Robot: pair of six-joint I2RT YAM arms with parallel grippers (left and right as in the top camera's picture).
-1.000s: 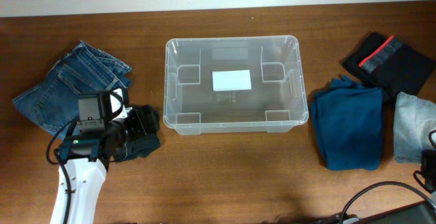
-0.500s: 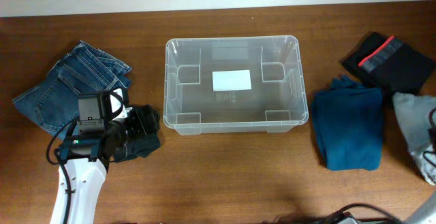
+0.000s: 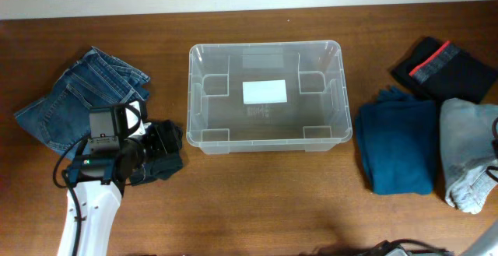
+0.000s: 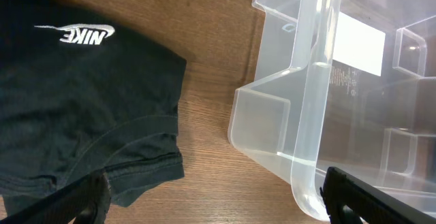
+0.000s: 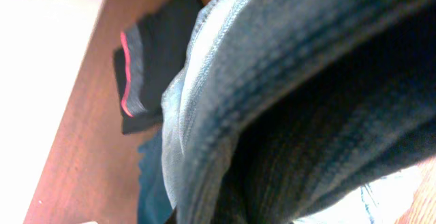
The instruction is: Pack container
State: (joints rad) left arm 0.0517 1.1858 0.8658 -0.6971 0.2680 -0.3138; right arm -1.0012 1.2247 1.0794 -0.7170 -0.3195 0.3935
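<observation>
Container (image 3: 191, 92) sits mid desk (image 3: 257, 201), a bit nearer the far edge, white label (image 3: 264, 92) on its base. Same spot as earlier frames.

Left end effector (image 4: 214, 191) is open, fingers wide apart, low over the desk between the black Nike shirt (image 4: 75, 108) and the container's near-left corner. It grips nothing. Left arm pose is unchanged from one second ago. Blue jeans (image 3: 74, 92) lie toward the far-left corner, unmoved.

The change is on the right side. The pale denim garment (image 3: 467, 151) was lying flat against the right edge a second ago. Now it is shifted in from that edge and stretched toward the near edge, and its left side lies just beside the folded teal garment (image 3: 395, 143). The black garment with a red stripe (image 3: 447, 73) toward the far-right corner has not moved.

Right wrist view is mostly filled by pale denim cloth close to the lens, black garment and teal one behind it. The right end effector is closed on the pale denim garment.
</observation>
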